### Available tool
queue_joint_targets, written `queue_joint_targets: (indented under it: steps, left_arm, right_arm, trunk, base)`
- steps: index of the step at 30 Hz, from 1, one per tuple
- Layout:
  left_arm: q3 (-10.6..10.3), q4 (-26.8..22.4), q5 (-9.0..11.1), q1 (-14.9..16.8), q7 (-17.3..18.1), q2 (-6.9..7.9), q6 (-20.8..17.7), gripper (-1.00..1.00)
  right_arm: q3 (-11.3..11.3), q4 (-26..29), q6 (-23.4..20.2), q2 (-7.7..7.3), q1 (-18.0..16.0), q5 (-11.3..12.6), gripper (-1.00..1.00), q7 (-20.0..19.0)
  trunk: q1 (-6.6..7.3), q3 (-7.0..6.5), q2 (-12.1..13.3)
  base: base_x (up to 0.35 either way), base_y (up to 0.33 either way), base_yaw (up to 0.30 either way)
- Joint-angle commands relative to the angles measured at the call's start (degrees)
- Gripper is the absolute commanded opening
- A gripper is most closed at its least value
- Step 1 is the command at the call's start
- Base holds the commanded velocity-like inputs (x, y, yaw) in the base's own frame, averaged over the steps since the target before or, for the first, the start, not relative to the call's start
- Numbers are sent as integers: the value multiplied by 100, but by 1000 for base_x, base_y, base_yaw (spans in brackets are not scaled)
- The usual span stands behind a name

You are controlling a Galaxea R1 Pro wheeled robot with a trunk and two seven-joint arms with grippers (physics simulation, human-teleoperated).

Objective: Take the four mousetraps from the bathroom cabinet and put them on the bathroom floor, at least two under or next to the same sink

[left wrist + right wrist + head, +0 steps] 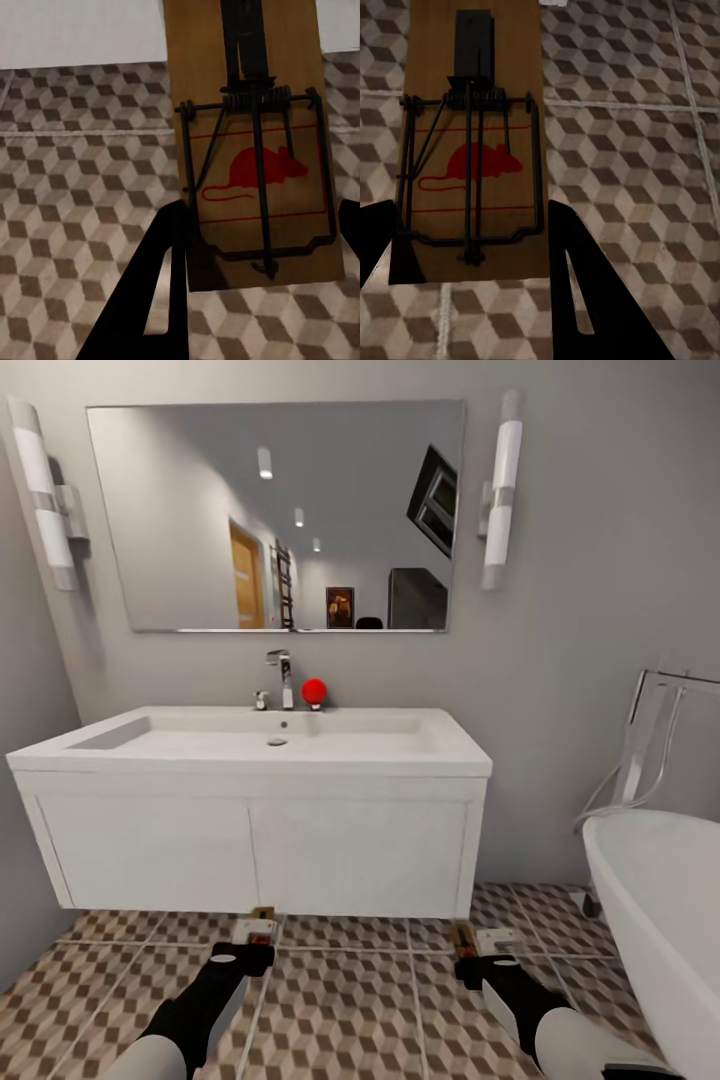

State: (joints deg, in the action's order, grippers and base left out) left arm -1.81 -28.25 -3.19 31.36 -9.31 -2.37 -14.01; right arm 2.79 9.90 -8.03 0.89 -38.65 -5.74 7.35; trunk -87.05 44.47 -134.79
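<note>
On the left of the head view, the left gripper [250, 950] reaches low over the bathroom floor [340, 1000], whose large square tiles carry a small brown, beige and white cube print between pale grout lines. Its black fingers are clamped on a mousetrap [262, 926], which points toward the foot of the white, boxy, flat-fronted sink unit [260, 840]. In the left wrist view that mousetrap [251, 142] is a flat tan wooden board with a coiled spring, thin dark wire bars and a red mouse printed inside a red outline, with a dark finger [154, 292] against its edge. Above the basin stand a chrome faucet [283, 678] and a round red object [314, 691], under a wide rectangular mirror [280, 515]. Further right, the right gripper [475, 963] grips a second mousetrap [463, 938]; the right wrist view shows this second mousetrap [472, 142] as the same kind of wooden board, held between black fingers [585, 292] above the tiles. At far right curves a smooth white bathtub [660, 900].
</note>
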Motion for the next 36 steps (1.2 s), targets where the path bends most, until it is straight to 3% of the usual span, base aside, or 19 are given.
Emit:
queue_joint_targets:
  steps: [1, 18, 36]
  left_arm:
    - [-21, 0, -39, 1, -31, 4, -36, -100]
    - [12, 49, -42, 1, -8, 1, -38, -100]
    - [-3, 56, -24, 1, 34, 8, -33, -100]
  right_arm:
    - [29, 12, -32, 5, -1, -46, -100, 12]
    - [24, 12, -13, -1, 0, -66, -100, 12]
    - [20, 77, 0, 5, 3, -67, -100, 12]
  trunk:
    - [-1, 7, -3]
    - [-1, 7, -3]
    - [-397, 330, -725]
  base:
    - [166, 0, 0]
    - [16, 0, 0]
    - [0, 0, 0]
